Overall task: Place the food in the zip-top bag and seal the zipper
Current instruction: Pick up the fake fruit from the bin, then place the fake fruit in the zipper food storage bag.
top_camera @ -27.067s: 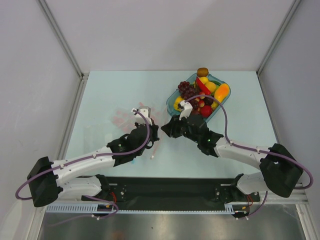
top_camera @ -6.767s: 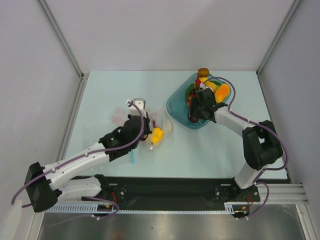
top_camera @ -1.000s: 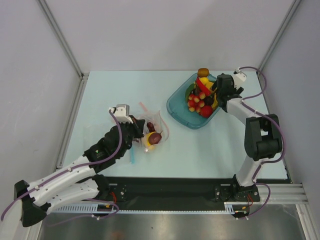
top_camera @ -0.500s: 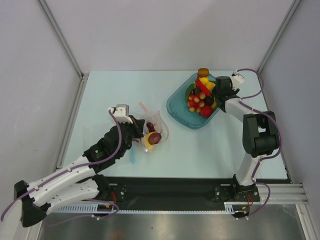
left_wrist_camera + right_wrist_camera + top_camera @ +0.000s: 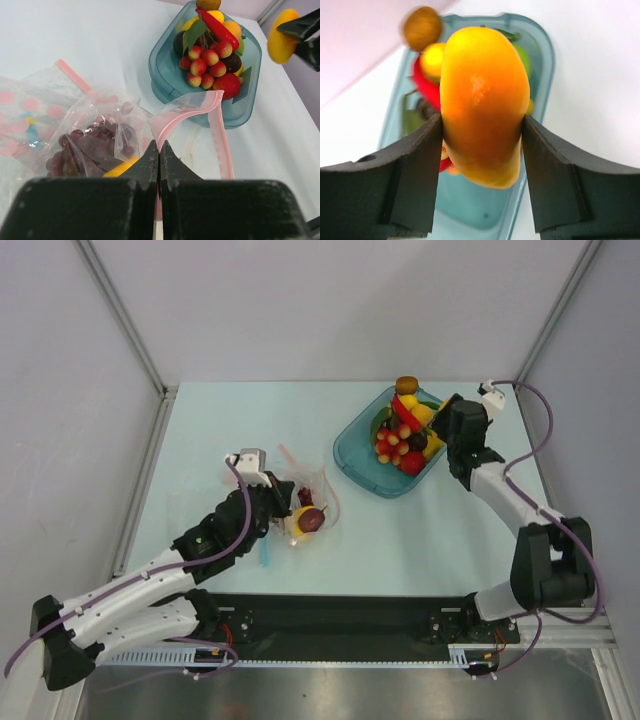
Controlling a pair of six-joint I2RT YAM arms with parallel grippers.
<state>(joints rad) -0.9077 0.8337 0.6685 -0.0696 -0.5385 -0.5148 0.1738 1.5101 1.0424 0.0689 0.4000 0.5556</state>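
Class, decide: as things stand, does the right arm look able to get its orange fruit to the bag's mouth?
Probably yes. The left hand pinches the zipper, holding the bag mouth open toward the dish, and the right hand holds the fruit raised, nothing seen between.

Pale blue-green desk (image 5: 230, 420). Plain grey walls (image 5: 330, 300) on three sides, with aluminium posts (image 5: 120, 312) at the corners. Light even.

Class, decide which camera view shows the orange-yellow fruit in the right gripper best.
The right wrist view: the orange-yellow fruit fills the frame, clamped between the right gripper's fingers. The left wrist view shows it small in the top right corner; the top view barely shows it.
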